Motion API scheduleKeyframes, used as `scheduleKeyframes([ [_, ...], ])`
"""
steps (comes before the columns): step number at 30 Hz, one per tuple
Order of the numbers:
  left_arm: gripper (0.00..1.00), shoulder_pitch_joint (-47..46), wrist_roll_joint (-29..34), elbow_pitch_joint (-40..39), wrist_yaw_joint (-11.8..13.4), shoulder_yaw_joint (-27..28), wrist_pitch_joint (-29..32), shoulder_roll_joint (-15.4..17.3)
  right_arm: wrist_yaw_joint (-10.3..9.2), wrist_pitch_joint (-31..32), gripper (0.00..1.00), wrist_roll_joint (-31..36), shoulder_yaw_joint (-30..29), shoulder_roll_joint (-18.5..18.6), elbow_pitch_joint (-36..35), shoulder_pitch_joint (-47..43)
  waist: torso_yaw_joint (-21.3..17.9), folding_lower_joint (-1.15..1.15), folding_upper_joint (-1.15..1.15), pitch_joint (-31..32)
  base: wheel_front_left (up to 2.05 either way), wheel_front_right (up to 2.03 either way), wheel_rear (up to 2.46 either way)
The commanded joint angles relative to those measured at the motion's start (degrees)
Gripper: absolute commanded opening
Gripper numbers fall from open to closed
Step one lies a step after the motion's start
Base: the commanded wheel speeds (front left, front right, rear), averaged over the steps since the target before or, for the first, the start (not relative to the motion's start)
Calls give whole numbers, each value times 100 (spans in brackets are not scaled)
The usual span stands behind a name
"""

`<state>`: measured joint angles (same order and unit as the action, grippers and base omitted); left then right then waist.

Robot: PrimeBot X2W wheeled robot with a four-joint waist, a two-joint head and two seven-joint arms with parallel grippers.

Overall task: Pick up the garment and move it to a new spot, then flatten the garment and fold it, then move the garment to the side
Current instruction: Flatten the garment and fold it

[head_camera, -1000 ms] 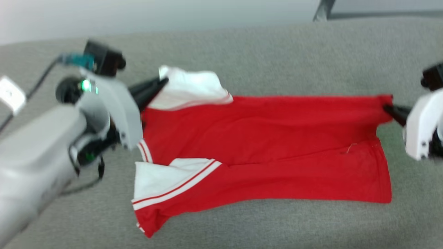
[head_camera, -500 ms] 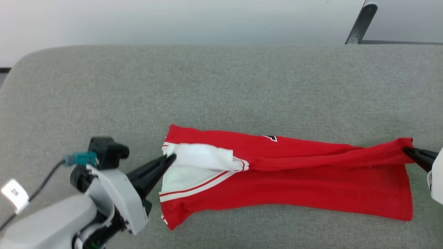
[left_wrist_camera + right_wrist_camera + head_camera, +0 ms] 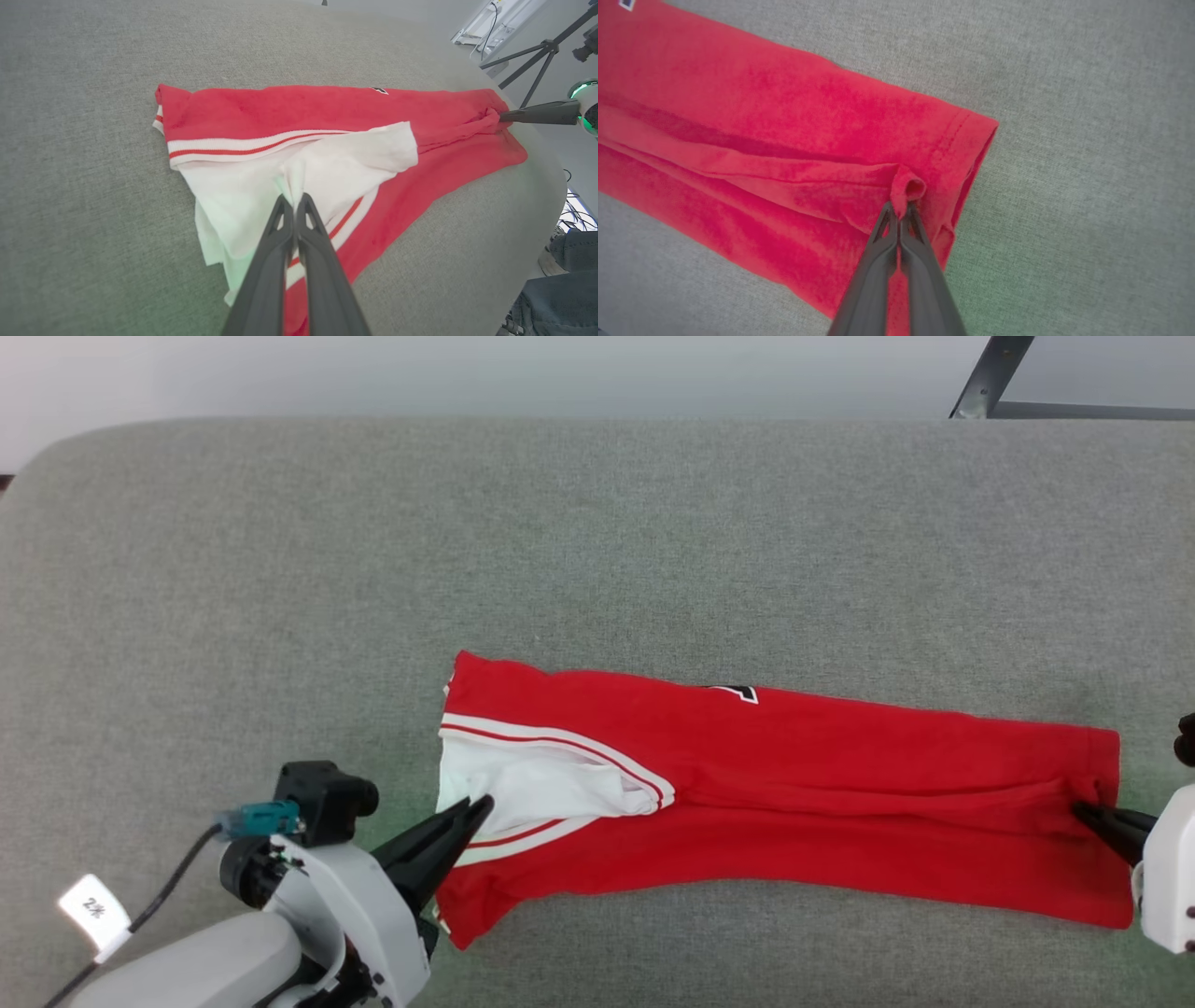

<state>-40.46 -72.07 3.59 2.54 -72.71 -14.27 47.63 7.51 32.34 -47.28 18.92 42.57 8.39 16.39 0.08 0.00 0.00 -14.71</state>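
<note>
We find the left gripper (image 3: 481, 803) pinching the white sleeve panel (image 3: 532, 784) and the right gripper (image 3: 1078, 809) pinching the hem (image 3: 1111, 859), the red jersey (image 3: 794, 775) now drawn over itself, lying halved lengthwise on the grey surface (image 3: 597, 541), first fold nearly laid.

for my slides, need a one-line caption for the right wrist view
Right gripper pinching a fold at the hem of the red jersey garment on a grey fabric surface.

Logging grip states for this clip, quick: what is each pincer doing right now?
Left pincer: shut on the white sleeve of the red-and-white fabric jersey.
Right pincer: shut on that jersey's red hem fold.
</note>
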Motion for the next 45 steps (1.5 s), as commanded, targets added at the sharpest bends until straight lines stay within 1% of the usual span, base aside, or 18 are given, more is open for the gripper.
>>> scheduleKeyframes([
  [1, 0, 70, 7, 75, 17, 33, -31, -51, -4, 9, 5, 91, -59, -74, -28, -84, -2, 0, 0, -13, 0, 0, 0],
  [2, 16, 70, 14, 144, 29, 58, -40, -84, -4, -18, 46, 121, -133, -127, -40, -91, -2, 0, 0, -8, 0, 0, 0],
  [3, 51, 80, 30, 198, 40, 98, -46, -124, -4, -39, 95, 129, -202, -173, -55, -118, -3, 0, 0, 1, 0, 0, 0],
  [4, 100, 128, -4, 242, 50, 168, -60, -167, -4, -28, 100, 121, -260, -237, -77, -165, -4, 0, 0, 23, 0, 0, 0],
  [6, 100, 271, -50, 283, 121, 356, -85, -191, -4, 69, 100, -48, -364, -375, -147, -262, -14, 0, 0, 96, 0, 0, 0],
  [7, 100, 364, -84, 269, 178, 513, -88, -209, -5, 118, 100, -79, -434, -385, -200, -293, -16, 0, 0, 134, 0, 0, 0],
  [12, 100, 1217, 317, -27, 527, 1660, -82, -417, -4, 389, 100, -256, -811, -304, -410, -664, 89, 0, 0, 355, 0, 0, 0],
  [16, 100, 2038, 790, -300, 771, 2645, -83, -763, -4, 660, 100, -348, -1228, -228, -482, -1030, 245, 0, 0, 501, 0, 0, 0],
  [18, 100, 2416, 1153, -404, 874, 3042, -84, -941, -4, 823, 100, -366, -1442, -194, -511, -1236, 346, 0, 0, 556, 0, 0, 0],
  [21, 100, 2900, 1642, -492, 953, 3595, -84, -1290, -4, 1006, 100, -367, -1758, -178, -522, -1442, 495, 0, 0, 614, 0, 0, 0],
  [24, 100, 3257, 2080, -416, 898, 3972, -84, -1630, -4, 1147, 100, -276, -2034, -250, -460, -1503, 638, 0, 0, 661, 0, 0, 0],
  [28, 100, 3487, 2531, -242, 752, 4329, -85, -1959, -4, 1414, 100, -158, -2244, -349, -257, -1446, 806, 0, 0, 705, 0, 0, 0],
  [34, 100, 3574, 3031, -95, 512, 4709, -85, -2284, -4, 1772, 100, 80, -2442, -508, 171, -1219, 1001, 0, 0, 696, 0, 0, 0],
  [38, 100, 3519, 3257, 7, 373, 4872, -85, -2460, -4, 1948, 100, 207, -2456, -692, 462, -1037, 1086, 0, 0, 648, 0, 0, 0],
  [45, 100, 3406, 3498, 201, 147, 5028, -85, -2729, -4, 1862, 100, 442, -2445, -1027, 948, -819, 1178, 0, 0, 561, 0, 0, 0],
])
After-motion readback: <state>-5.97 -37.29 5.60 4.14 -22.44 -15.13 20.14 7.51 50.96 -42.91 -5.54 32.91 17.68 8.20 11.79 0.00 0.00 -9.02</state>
